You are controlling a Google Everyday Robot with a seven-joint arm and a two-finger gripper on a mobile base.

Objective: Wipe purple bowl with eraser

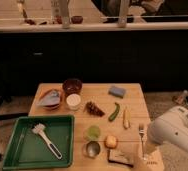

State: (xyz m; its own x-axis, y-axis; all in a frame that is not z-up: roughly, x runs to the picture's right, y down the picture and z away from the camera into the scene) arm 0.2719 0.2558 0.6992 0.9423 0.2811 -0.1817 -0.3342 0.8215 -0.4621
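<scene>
Currently the step in hand reads as picking up the eraser; no wiping has begun. Far left, a green tray (19, 150) holds a white brush (46, 140), out of the way. Next right, on the far left part of the desk (137, 102), sits an orange-rimmed dish (49, 98), then the purple bowl (72, 86), upright, just beyond a white cup (73, 101). Toward the near middle, a small metal cup (92, 148) and a yellowish lump (110, 141) sit just left of and beyond the eraser (119, 157), which lies flat at the near edge, well apart from the bowl. The claw (140, 161) hangs just right of the eraser, low by the near edge, jaws apart, nothing in them. A fork (141, 134) lies close beyond it. Judgement: set the jaws squarely across the block's short sides and close gently so it does not skid off the edge, staying clear of lump and fork. Lift straight up, carry far-left above the cup, and enter the bowl from above.
</scene>
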